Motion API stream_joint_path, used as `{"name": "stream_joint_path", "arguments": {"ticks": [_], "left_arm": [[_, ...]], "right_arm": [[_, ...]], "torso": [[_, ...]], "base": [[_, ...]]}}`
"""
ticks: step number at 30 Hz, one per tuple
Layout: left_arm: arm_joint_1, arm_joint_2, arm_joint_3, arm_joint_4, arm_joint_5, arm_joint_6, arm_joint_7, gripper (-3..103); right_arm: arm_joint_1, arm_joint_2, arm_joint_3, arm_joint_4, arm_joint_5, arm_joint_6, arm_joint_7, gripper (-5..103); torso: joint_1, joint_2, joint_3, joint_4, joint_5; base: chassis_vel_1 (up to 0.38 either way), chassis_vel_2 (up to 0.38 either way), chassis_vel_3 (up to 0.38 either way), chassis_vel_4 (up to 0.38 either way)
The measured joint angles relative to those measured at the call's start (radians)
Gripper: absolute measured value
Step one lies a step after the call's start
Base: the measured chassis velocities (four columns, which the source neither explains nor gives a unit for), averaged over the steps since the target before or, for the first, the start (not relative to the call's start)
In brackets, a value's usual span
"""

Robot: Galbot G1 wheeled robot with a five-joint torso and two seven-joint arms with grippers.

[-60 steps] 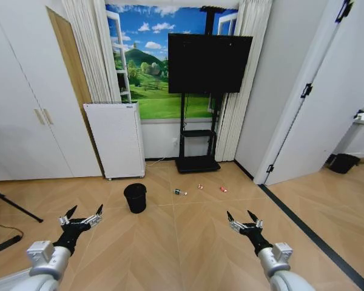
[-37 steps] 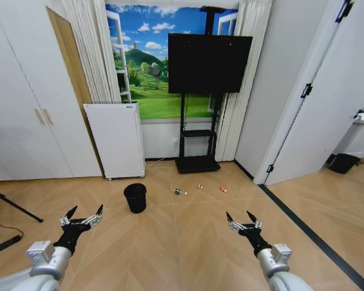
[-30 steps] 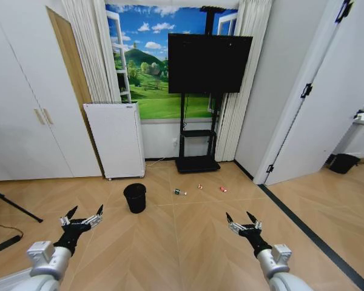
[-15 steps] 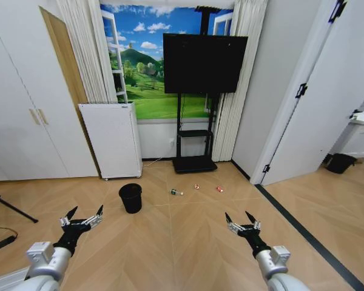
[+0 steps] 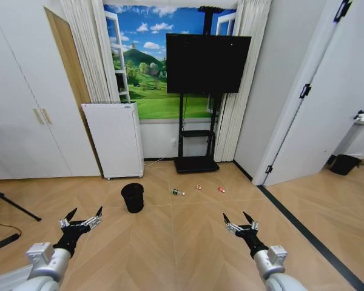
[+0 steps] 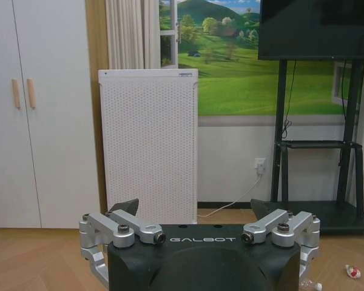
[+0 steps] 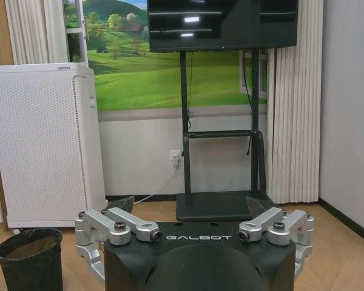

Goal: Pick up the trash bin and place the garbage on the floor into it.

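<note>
The trash bin, small, black and round, stands on the floor ahead and slightly left, also low in the right wrist view. The garbage lies to its right in a row: a small clear bottle and two red-and-white pieces. One red-and-white piece and the bottle show at the left wrist view's edge. My left gripper and right gripper hover open and empty, well short of the bin and litter.
A white air purifier stands against the back wall behind the bin, with a TV on a black stand beside it. A tripod leg and a cable lie at left. A dark tub sits past the right doorway.
The whole head picture has shifted a little, so the camera moved. Both grippers stay open in front; the right one sits slightly further left and lower in view. Bin and litter lie unmoved.
</note>
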Motion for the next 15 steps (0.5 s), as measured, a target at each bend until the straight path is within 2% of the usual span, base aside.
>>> {"name": "stream_joint_path", "arguments": {"ticks": [5, 15], "left_arm": [[-0.006, 0.000, 0.005, 0.023, 0.008, -0.051, -0.006, 100], [-0.002, -0.003, 0.007, 0.021, 0.017, -0.042, 0.002, 100]], "right_arm": [[0.002, 0.000, 0.001, -0.003, 0.001, 0.002, 0.000, 100], [0.012, -0.002, 0.004, -0.004, -0.005, -0.013, -0.005, 100]], "torso": [[0.000, 0.000, 0.000, 0.0002, -0.0001], [0.000, 0.000, 0.000, 0.0000, -0.0001]], "base": [[0.000, 0.000, 0.000, 0.000], [0.000, 0.000, 0.000, 0.000]]}}
